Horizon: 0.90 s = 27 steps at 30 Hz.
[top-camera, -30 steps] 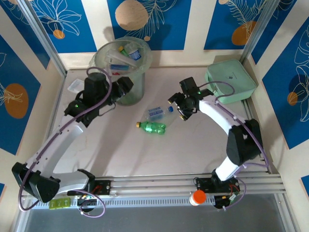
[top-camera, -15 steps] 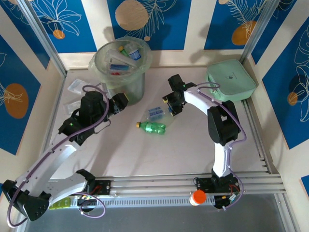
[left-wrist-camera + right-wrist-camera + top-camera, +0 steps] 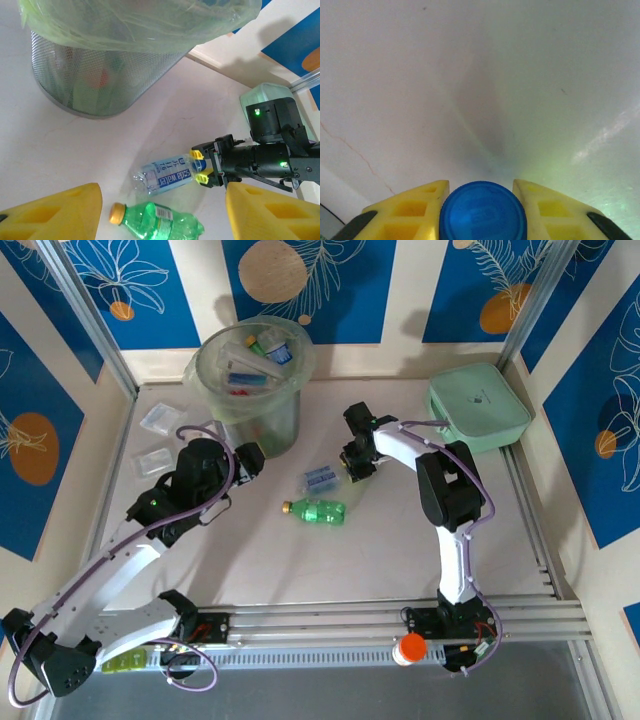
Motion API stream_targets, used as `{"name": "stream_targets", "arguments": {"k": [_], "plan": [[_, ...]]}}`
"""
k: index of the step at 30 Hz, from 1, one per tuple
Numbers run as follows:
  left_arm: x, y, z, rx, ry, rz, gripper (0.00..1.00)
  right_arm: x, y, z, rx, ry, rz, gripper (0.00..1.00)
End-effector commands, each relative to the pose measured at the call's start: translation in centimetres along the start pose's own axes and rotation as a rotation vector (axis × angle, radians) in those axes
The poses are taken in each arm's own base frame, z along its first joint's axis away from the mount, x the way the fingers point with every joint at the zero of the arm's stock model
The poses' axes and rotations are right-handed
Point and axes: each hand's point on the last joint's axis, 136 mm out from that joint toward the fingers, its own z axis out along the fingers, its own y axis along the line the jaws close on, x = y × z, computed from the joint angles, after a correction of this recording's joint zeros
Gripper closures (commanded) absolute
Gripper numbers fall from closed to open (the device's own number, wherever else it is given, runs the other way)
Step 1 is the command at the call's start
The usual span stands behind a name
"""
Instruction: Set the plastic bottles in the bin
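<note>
A clear plastic bottle with a blue "soda water" label lies on the table, right of the bin. My right gripper is shut on its blue cap, a yellow finger pressed to each side. The left wrist view shows that bottle with the right gripper at its cap. A green bottle with a yellow cap lies just in front of it. My left gripper hangs open above the table beside the bin's mesh wall, nothing between its fingers.
Several bottles lie inside the bin. A mint-green case sits at the back right. Two flat clear packets lie left of the bin. An orange-capped object rests on the near rail.
My right gripper swung left to the clear bottle's cap and shut on it, nudging that bottle slightly toward the front. The left arm pulled back from the bin toward the table's middle.
</note>
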Motion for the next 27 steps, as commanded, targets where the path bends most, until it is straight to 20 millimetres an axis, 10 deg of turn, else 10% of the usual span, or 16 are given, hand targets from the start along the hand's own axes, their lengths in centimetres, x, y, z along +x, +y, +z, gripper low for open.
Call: {"name": "stream_targets", "arguments": {"k": [1, 8, 15, 27], "plan": [[-0.6, 0.1, -0.5, -0.011, -0.036, 0.020, 0.34, 0.2, 1.0, -1.4, -0.040, 0.012, 0.007, 0.73], [-1.0, 0.9, -0.8, -0.047, -0.063, 0.007, 0.31, 0.6, 3.1, -5.9, -0.168, 0.030, -0.019, 0.82], [-1.3, -2.0, -2.5, 0.079, -0.007, 0.137, 0.30, 2.3, 5.7, -15.4, -0.435, -0.003, -0.289, 1.00], [3.1, -11.4, -8.7, 0.662, 0.286, 0.349, 0.22, 10.6, -0.8, -28.4, -0.830, -0.088, -0.883, 1.00]]}}
